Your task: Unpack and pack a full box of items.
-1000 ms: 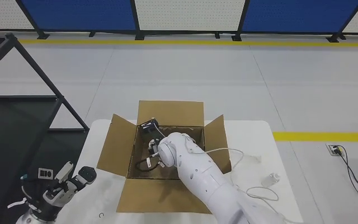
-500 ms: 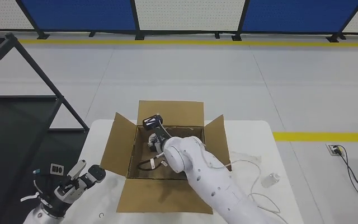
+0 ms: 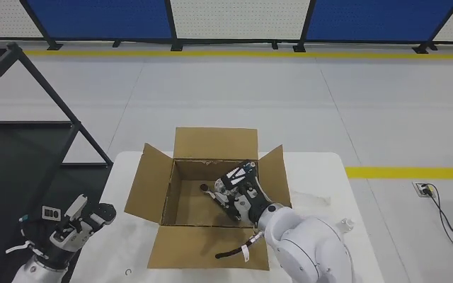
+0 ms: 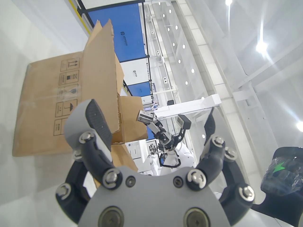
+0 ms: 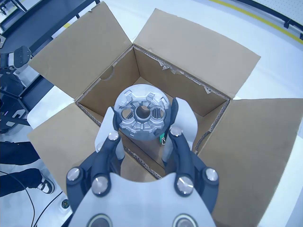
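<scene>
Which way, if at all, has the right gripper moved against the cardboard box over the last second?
Yes. In the top view the right gripper has shifted from the cardboard box's far-left corner towards its right wall.

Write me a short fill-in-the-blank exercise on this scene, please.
1. The right gripper is shut on a round ____ part.
2. The cardboard box is ____, its four flaps spread outward.
3. The left gripper has its jaws apart and holds ____.
Missing words: metal; open; nothing.
</scene>
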Robot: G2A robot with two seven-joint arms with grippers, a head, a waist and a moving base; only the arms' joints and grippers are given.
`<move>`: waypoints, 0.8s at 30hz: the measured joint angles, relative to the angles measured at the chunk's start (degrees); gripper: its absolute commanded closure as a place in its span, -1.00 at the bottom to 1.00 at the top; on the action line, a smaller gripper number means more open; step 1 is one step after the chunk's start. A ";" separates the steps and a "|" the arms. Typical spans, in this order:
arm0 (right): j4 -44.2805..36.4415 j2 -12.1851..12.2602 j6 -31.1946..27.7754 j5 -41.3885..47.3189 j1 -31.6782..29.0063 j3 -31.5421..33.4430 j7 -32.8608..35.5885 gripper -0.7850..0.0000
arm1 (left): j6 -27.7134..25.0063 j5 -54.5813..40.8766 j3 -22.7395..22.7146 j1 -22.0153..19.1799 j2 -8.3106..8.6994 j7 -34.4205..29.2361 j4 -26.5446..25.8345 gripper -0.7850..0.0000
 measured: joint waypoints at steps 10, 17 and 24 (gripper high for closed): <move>0.13 -0.01 0.11 -0.01 0.05 -0.04 0.02 1.00 | 0.01 0.02 0.01 -0.01 0.00 0.01 -0.01 -1.00; -3.21 0.37 -0.55 2.31 -1.86 2.11 -1.04 1.00 | 0.90 -0.31 0.46 0.38 -0.08 0.56 0.41 -1.00; -16.25 1.68 0.41 7.75 -9.28 12.73 1.74 1.00 | 1.73 -1.56 -0.21 -0.34 0.09 -1.31 2.46 -1.00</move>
